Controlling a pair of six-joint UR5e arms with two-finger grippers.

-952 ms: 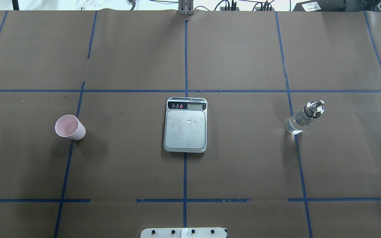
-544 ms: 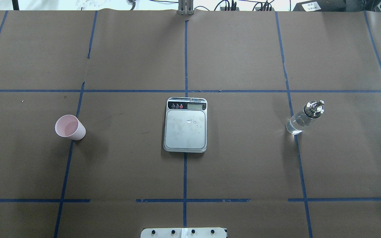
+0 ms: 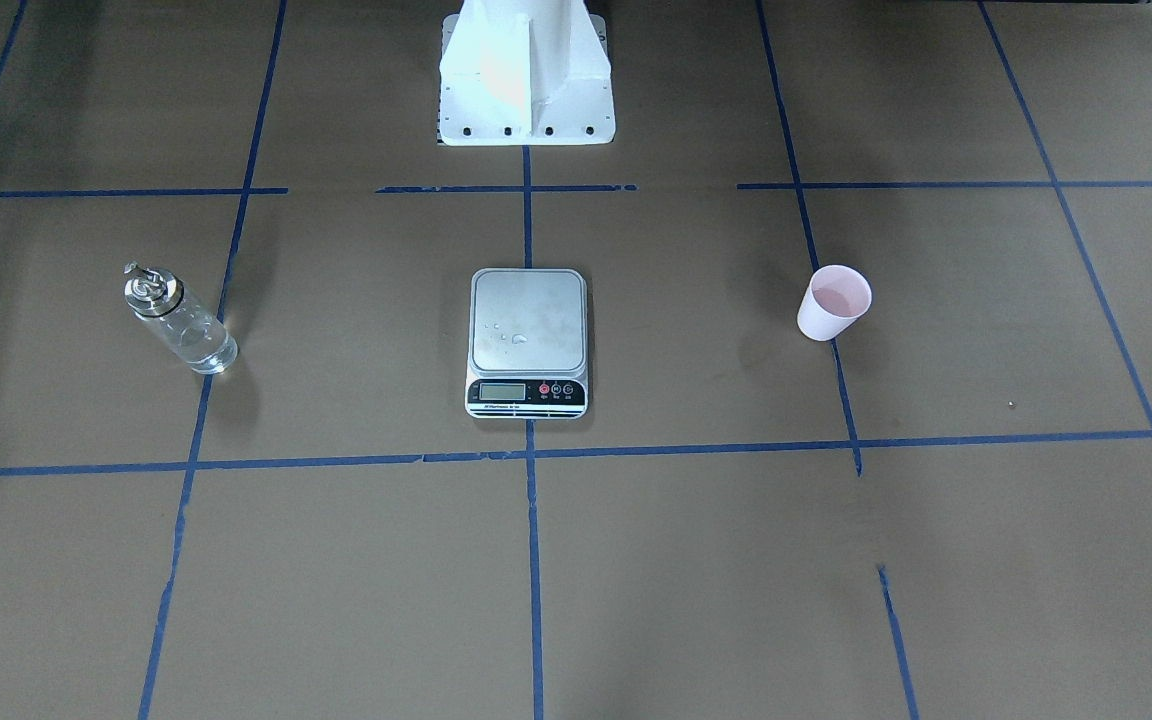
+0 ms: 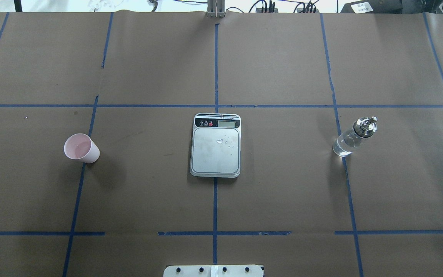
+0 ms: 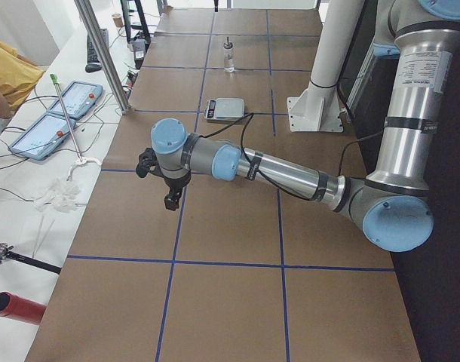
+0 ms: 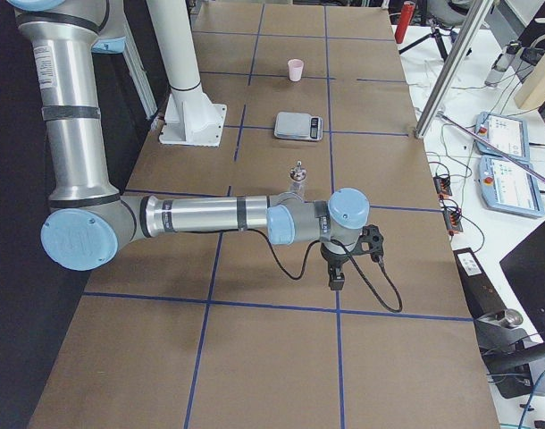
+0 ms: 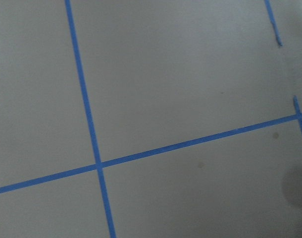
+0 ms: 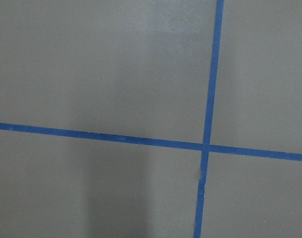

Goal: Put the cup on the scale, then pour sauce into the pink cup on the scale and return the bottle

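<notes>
The pink cup stands upright on the table's left part; it also shows in the front view. The scale sits in the middle with a few water drops on its bare silver platform. The glass bottle with clear sauce and a silver spout cap stands on the right. The left gripper shows only in the exterior left view, high over the table end. The right gripper shows only in the exterior right view, past the bottle. I cannot tell whether either is open or shut.
Brown paper with a blue tape grid covers the table. The white robot base stands at the table's near edge. A metal post and tablets stand beside the far edge. Both wrist views show only bare paper and tape.
</notes>
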